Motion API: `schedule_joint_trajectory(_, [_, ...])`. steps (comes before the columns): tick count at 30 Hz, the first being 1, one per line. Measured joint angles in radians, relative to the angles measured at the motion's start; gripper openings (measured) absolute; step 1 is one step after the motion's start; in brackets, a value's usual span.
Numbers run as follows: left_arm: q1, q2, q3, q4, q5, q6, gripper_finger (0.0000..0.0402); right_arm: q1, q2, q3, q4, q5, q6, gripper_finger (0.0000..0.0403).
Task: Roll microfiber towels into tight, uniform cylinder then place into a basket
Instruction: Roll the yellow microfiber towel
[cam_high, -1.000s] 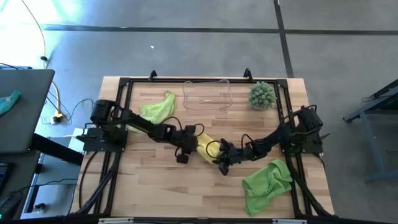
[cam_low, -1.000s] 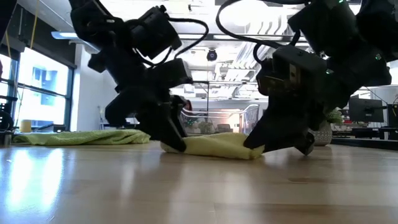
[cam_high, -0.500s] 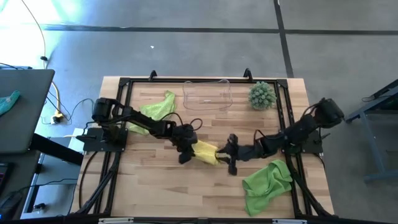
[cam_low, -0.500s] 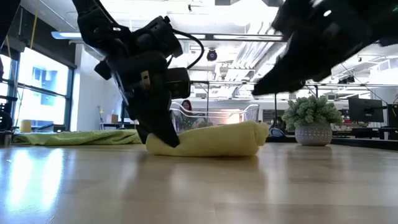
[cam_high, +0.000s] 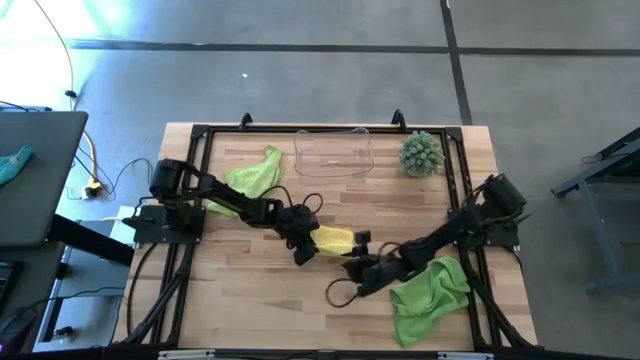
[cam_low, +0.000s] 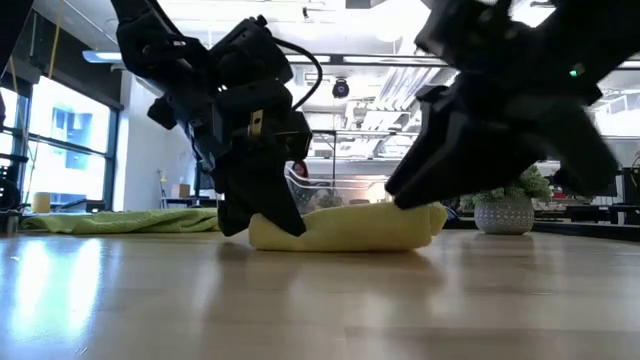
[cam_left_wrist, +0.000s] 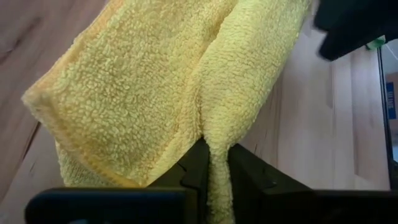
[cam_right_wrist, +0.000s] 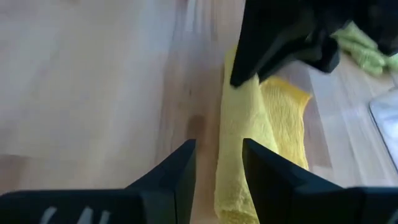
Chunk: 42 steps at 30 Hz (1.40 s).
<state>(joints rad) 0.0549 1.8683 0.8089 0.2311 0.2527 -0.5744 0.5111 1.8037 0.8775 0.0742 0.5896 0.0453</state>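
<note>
Left arm pose: I see it reaching from the left edge of the high view toward frame centre, low over the worktop (cam_high: 250, 280), wrist dipped to the roll.
Left end effector (cam_high: 303, 245): narrow, fingers (cam_left_wrist: 198, 163) nipped onto a fold of the yellow towel (cam_high: 333, 239) at its left end; the wrist view shows cloth drawn down between them.
Right arm pose: stretched from the right edge of the high view down-left across the worktop, with a cable loop hanging below its forearm.
Right end effector (cam_high: 362, 262): partly apart, fingers (cam_right_wrist: 180, 168) straddling the near end of the yellow towel; I cannot tell whether they press the cloth.
Yellow towel: centre of the high view, a loose roll lying flat on the wood between the two end effectors; in the low view it sits mid-frame, thick and rounded.
Green towel, upper (cam_high: 255, 174): crumpled at upper left of the worktop, just beside the left arm.
Green towel, lower (cam_high: 428, 295): bunched at lower right, touching the right arm's forearm.
Basket (cam_high: 334, 152): top centre, against the far edge, well apart from the roll.
Plant (cam_high: 421, 153): upper right, beside the basket.
Open room: bare wood at lower left and between roll and basket.
</note>
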Motion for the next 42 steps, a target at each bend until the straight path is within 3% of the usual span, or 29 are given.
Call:
schedule_joint_trajectory(3, [-0.005,0.000,0.001,-0.004,-0.005,0.000,0.0049,-0.010,0.034,0.096,-0.195,0.047,0.056,0.0124])
schedule_joint_trajectory(6, [-0.012,0.000,0.001,0.001,-0.008,-0.002,0.0053,-0.030,0.053,0.164,-0.321,0.026,0.101,0.0130])
schedule_joint_trajectory(11, [-0.014,0.000,0.001,0.012,-0.011,-0.017,0.0056,-0.064,0.087,0.187,-0.365,-0.083,0.217,0.0160])
schedule_joint_trajectory(16, [-0.014,0.001,0.001,0.031,-0.013,0.001,0.0056,-0.083,0.092,0.181,-0.413,-0.118,0.405,0.0169])
schedule_joint_trajectory(21, [-0.014,0.001,0.001,0.039,-0.005,0.121,0.0056,-0.088,0.112,0.184,-0.427,-0.178,0.516,0.0130])
schedule_joint_trajectory(29, [-0.014,-0.072,0.002,-0.019,-0.004,0.373,0.0056,-0.086,0.131,0.184,-0.419,-0.184,0.591,0.0014])
schedule_joint_trajectory(34, [-0.019,-0.155,0.002,-0.115,-0.024,0.484,0.0056,-0.089,0.130,0.182,-0.414,-0.186,0.582,0.0014])
schedule_joint_trajectory(38, [-0.021,-0.224,0.002,-0.213,-0.102,0.513,0.0056,-0.107,0.126,0.156,-0.378,-0.217,0.575,0.0012])
schedule_joint_trajectory(42, [-0.041,-0.265,0.001,-0.275,-0.146,0.526,0.0056,-0.129,0.121,0.084,-0.189,-0.268,0.575,0.0009])
